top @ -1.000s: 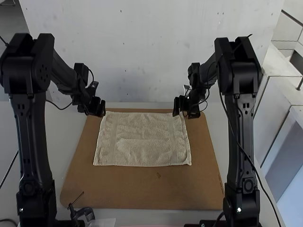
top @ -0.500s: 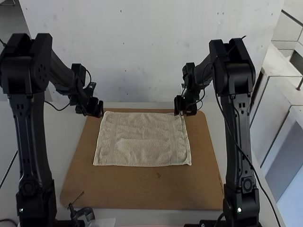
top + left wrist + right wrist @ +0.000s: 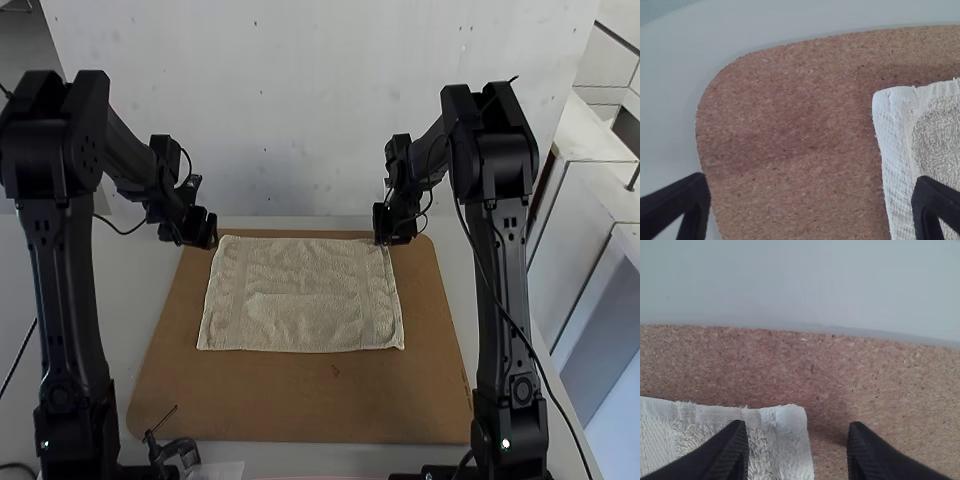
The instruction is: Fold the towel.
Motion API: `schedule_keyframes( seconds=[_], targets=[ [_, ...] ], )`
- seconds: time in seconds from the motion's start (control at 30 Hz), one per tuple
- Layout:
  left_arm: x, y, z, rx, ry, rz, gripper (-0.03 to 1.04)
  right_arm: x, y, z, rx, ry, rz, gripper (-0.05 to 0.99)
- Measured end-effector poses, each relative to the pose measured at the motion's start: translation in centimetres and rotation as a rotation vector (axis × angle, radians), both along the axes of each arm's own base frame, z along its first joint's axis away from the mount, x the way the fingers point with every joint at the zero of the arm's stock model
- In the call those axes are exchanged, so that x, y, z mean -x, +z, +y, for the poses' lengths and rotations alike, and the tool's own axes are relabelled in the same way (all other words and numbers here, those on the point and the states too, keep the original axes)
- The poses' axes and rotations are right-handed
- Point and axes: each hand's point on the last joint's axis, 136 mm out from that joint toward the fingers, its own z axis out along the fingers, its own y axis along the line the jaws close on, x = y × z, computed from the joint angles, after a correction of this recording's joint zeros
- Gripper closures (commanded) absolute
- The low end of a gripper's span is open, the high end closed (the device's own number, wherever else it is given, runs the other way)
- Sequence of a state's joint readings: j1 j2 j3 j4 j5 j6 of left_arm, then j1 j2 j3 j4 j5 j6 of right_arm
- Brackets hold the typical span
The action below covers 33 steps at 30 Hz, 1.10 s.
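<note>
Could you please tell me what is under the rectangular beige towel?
The spread beige towel lies on a brown cork board, which shows around its edges; the area directly beneath is covered and unseen.

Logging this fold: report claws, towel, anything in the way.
Towel spread on board. Left claw open at its far left corner. Right claw open at far right corner. Black clamp at board's near edge, off towel.

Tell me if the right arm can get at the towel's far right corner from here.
Probably yes: the right gripper is open, its fingers either side of that towel corner, with nothing lying over it.
</note>
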<state>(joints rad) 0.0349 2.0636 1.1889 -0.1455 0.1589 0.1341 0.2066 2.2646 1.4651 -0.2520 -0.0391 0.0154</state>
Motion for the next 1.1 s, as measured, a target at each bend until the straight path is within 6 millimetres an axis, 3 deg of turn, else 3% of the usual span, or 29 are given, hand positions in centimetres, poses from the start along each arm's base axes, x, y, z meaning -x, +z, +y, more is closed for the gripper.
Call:
schedule_keyframes(
  seconds=[0.3, 0.37, 0.53, 1.1],
  targets=[
    [0.1, -0.1, 0.2, 0.002, 0.003, 0.002, 0.12, 0.6, -0.1, -0.4, 0.024, -0.002, 0.030, 0.63],
    [0.1, -0.1, 0.2, 0.002, 0.003, 0.002, 0.12, 0.6, -0.1, -0.4, 0.026, -0.002, 0.031, 0.75],
    [0.1, -0.1, 0.2, 0.002, 0.003, 0.002, 0.12, 0.6, -0.1, 0.1, 0.016, 0.005, 0.026, 0.91],
    [0.8, -0.5, -1.5, 0.042, -0.031, 0.022, 0.16, 0.5, -0.2, 0.5, 0.010, 0.011, -0.004, 0.91]
  ],
)
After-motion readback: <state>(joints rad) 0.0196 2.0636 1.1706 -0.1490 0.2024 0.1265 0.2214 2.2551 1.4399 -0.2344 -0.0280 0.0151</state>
